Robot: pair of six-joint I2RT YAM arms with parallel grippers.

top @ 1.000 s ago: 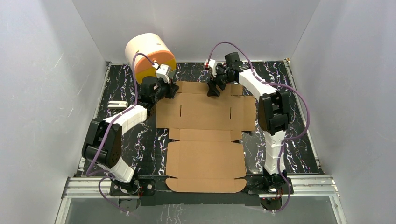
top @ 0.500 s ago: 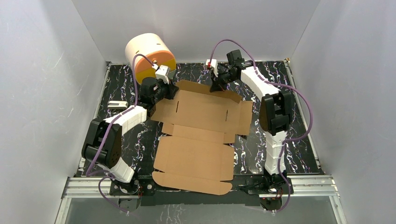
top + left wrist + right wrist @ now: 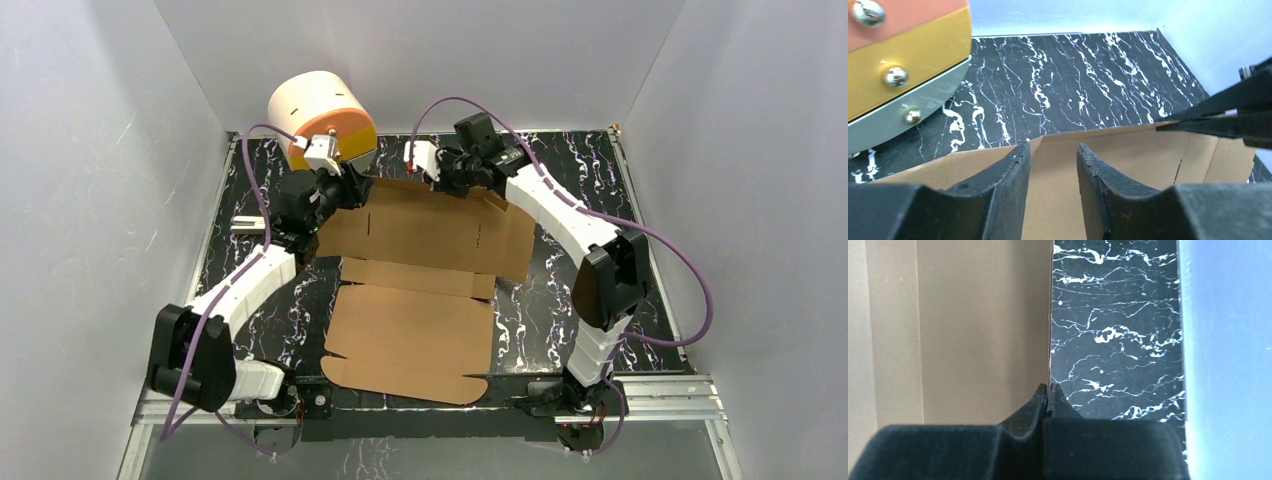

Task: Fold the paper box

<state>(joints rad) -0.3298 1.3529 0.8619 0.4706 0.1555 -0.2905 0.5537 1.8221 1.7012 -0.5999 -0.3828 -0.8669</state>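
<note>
The paper box point(image 3: 420, 320) is a flat brown die-cut cardboard sheet lying skewed on the black marble table point(image 3: 590, 180), its far part lifted. My right gripper point(image 3: 444, 184) is shut on the sheet's far edge, and in the right wrist view the thin cardboard point(image 3: 973, 330) edge runs between its closed tips point(image 3: 1048, 386). My left gripper point(image 3: 343, 190) hovers over the sheet's far left corner. In the left wrist view its jaws point(image 3: 1053, 146) stand apart, with cardboard point(image 3: 1128, 155) showing beneath the gap. The right gripper's fingers point(image 3: 1218, 117) reach in from that view's right side.
A cream cylindrical cabinet point(image 3: 320, 115) with orange and yellow drawers point(image 3: 903, 65) stands at the back left, close behind my left gripper. A small white object point(image 3: 250, 225) lies near the left wall. White walls enclose the table on three sides.
The right gripper shut on the sheet's far edge and rose, lifting it. The left gripper opened, let go of the far left corner and shifted left.
</note>
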